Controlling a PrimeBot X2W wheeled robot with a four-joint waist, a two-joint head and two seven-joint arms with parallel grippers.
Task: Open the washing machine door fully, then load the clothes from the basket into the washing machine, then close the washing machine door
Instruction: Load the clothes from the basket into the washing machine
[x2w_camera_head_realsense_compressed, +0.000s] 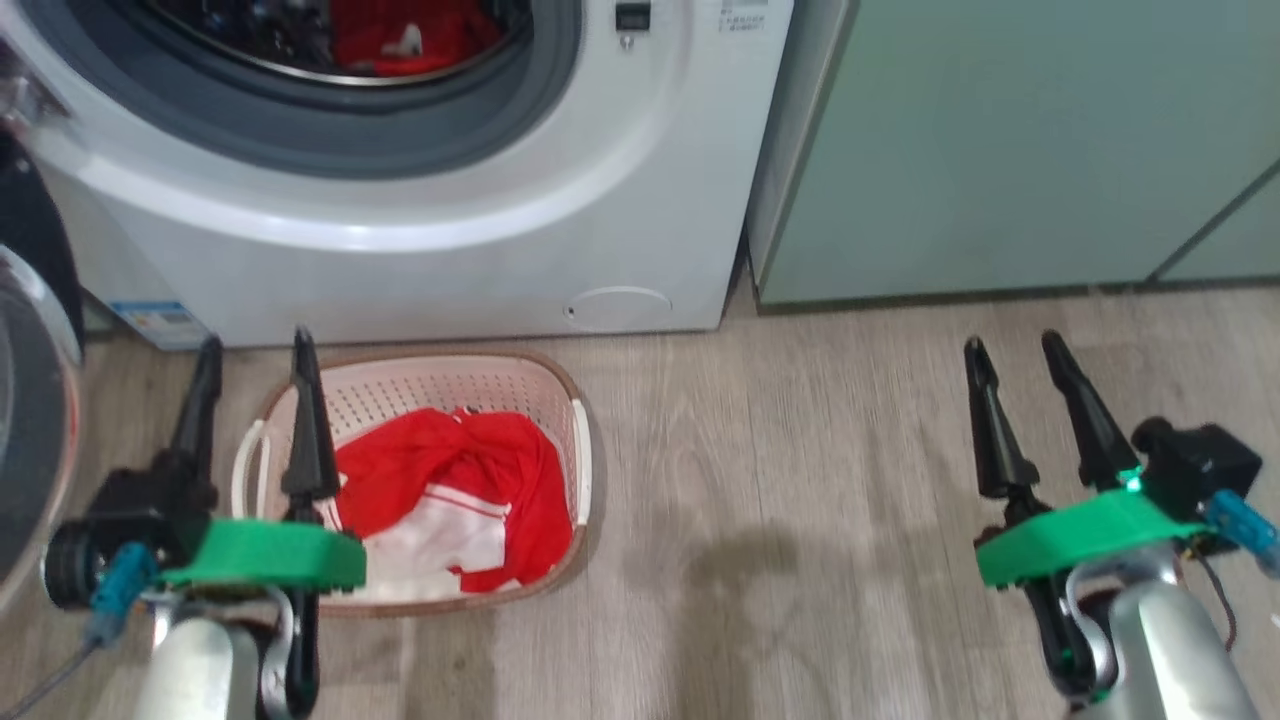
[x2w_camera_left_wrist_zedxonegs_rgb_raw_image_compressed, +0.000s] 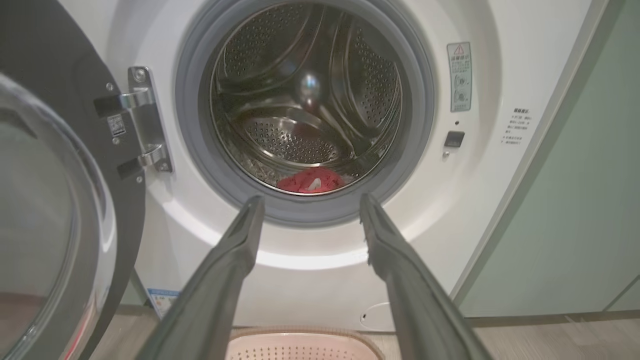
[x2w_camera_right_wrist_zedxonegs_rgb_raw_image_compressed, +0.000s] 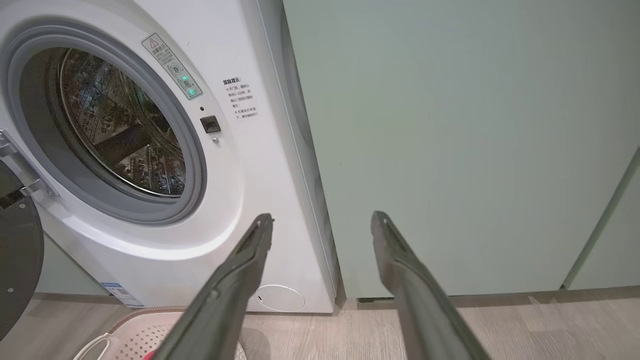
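The white washing machine (x2w_camera_head_realsense_compressed: 480, 250) stands ahead with its door (x2w_camera_left_wrist_zedxonegs_rgb_raw_image_compressed: 55, 210) swung wide open to the left. A red garment (x2w_camera_left_wrist_zedxonegs_rgb_raw_image_compressed: 310, 181) lies at the front of the steel drum (x2w_camera_left_wrist_zedxonegs_rgb_raw_image_compressed: 305, 95). On the floor before the machine sits the cream basket (x2w_camera_head_realsense_compressed: 575, 445), holding more red clothes (x2w_camera_head_realsense_compressed: 450, 490) with white trim. My left gripper (x2w_camera_head_realsense_compressed: 255, 350) hovers open over the basket's left rim, nothing between its fingers. My right gripper (x2w_camera_head_realsense_compressed: 1015, 350) is open and empty over bare floor to the right, facing the green cabinet.
Pale green cabinets (x2w_camera_head_realsense_compressed: 1000, 150) stand right of the machine. Wood-look floor (x2w_camera_head_realsense_compressed: 780, 500) stretches between basket and right arm. The open door's glass bowl (x2w_camera_head_realsense_compressed: 30, 420) bulges at the left edge, close beside my left arm.
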